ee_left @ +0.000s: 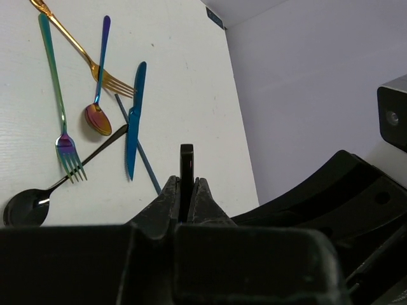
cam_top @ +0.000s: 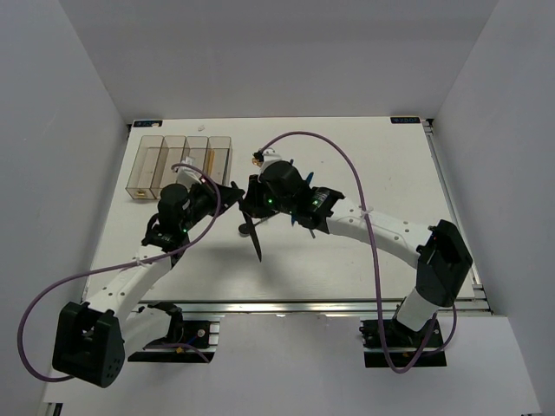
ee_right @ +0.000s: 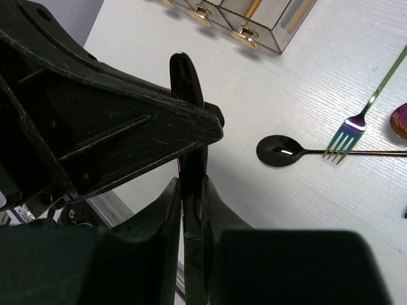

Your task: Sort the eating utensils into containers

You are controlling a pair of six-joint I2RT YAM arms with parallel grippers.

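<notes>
A black knife [cam_top: 257, 238] hangs above the table between both arms. My left gripper [ee_left: 186, 181] is shut on one end of it [ee_left: 186, 162]. My right gripper [ee_right: 191, 185] is shut on the same knife [ee_right: 188, 79], and the left gripper's fingers [ee_right: 133, 136] cross just in front of it. In the top view the left gripper [cam_top: 232, 192] and right gripper [cam_top: 251, 208] meet at mid-table. The containers [cam_top: 178, 160] stand at the back left, with chopsticks inside [ee_right: 254, 7]. More utensils lie on the table: a blue knife [ee_left: 134, 117], a green fork [ee_left: 58, 108] and a black spoon [ee_left: 28, 206].
A gold fork [ee_left: 79, 47], a blue-handled spoon [ee_left: 98, 86] and a blue chopstick [ee_left: 140, 149] lie beside the other utensils. Grey walls enclose the table on three sides. Purple cables loop over both arms [cam_top: 347, 173].
</notes>
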